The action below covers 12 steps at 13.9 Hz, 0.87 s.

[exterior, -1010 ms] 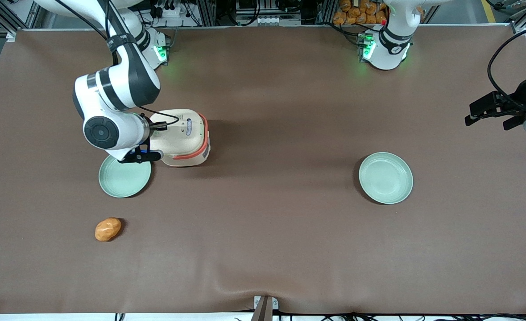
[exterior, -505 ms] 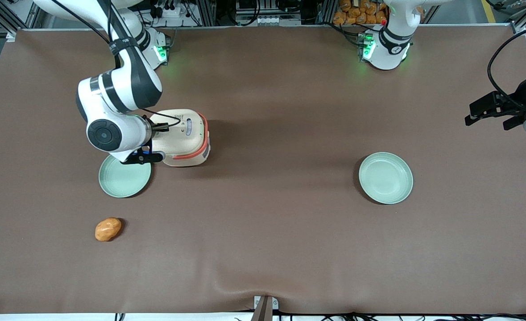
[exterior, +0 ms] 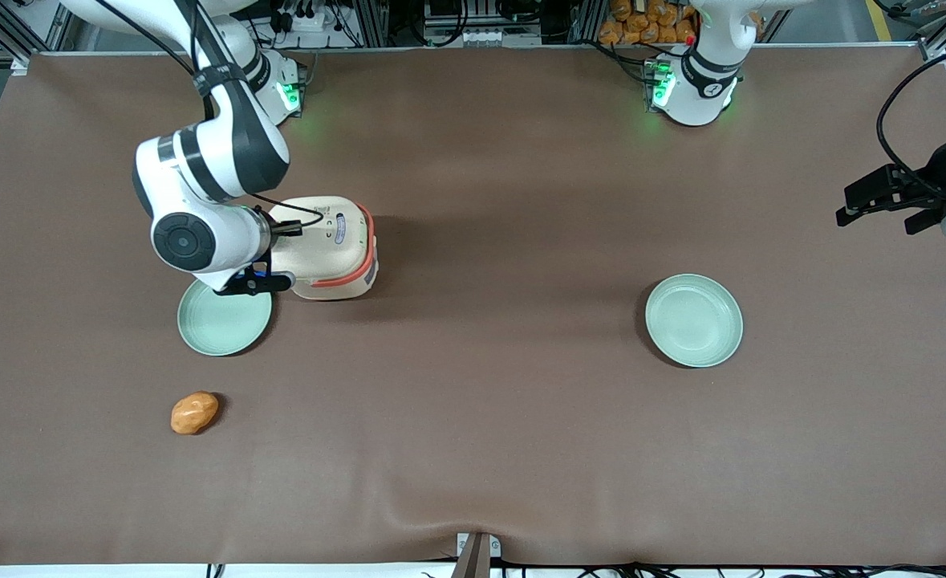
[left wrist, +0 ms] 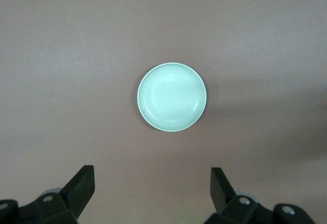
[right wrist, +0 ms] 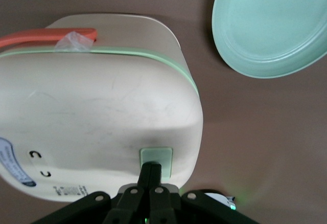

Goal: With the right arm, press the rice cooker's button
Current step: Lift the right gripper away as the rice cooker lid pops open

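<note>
The cream-beige rice cooker (exterior: 332,249) with a coral-orange handle band stands on the brown table; it also shows in the right wrist view (right wrist: 92,111). My right gripper (right wrist: 152,168) is shut with nothing between the fingers. Its joined fingertips rest on the pale green square button (right wrist: 156,157) on the cooker's end. In the front view the gripper (exterior: 290,228) sits at the cooker's end toward the working arm, mostly covered by the white wrist (exterior: 192,237).
A green plate (exterior: 225,319) lies right beside the cooker, nearer the front camera, partly under my wrist; it also shows in the right wrist view (right wrist: 273,27). An orange bread roll (exterior: 194,413) lies nearer still. A second green plate (exterior: 693,320) lies toward the parked arm's end.
The right arm's elbow and wrist shifted slightly and came back. The gripper stays at the cooker's end; the cooker has not moved.
</note>
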{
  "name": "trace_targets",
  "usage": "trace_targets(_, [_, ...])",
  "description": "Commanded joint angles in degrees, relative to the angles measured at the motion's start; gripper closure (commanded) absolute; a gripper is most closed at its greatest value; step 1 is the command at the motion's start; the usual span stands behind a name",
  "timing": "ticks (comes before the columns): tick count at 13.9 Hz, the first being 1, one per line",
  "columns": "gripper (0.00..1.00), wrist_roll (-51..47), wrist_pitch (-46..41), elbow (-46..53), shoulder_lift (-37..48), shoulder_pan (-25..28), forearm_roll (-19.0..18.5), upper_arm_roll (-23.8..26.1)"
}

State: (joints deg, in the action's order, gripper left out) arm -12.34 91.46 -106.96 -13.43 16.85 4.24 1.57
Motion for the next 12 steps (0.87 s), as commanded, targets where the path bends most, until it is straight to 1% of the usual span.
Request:
trace_targets(1, [1.00,-0.06,-6.28,5.60,2.00,-0.06,0.51,0.19])
trace_targets(2, [0.98,0.12,-7.43,7.71,2.44,0.03,0.51,0.19])
trace_targets(4, [0.73,0.30,-7.44,12.36,3.32,-0.06,0.51,0.19])
trace_targets(5, [0.64,0.30,-7.53,14.73,3.59,-0.41,0.51,0.19])
trace_targets(6, [0.49,0.47,-7.53,17.02,4.02,-0.67,0.51,0.19])
trace_targets(7, [0.40,0.47,-7.53,18.52,4.38,-1.02,0.34,0.19])
trace_targets(8, [0.27,0.47,-7.53,19.93,4.73,-1.55,0.16,0.19])
trace_targets(9, [0.07,0.47,-7.53,20.90,4.91,-2.08,-0.01,0.10])
trace_targets(10, [0.00,0.56,-7.53,21.69,5.08,-2.78,-0.10,0.10])
trace_targets(12, [0.00,0.56,-7.53,22.66,5.78,-4.01,-0.10,0.10])
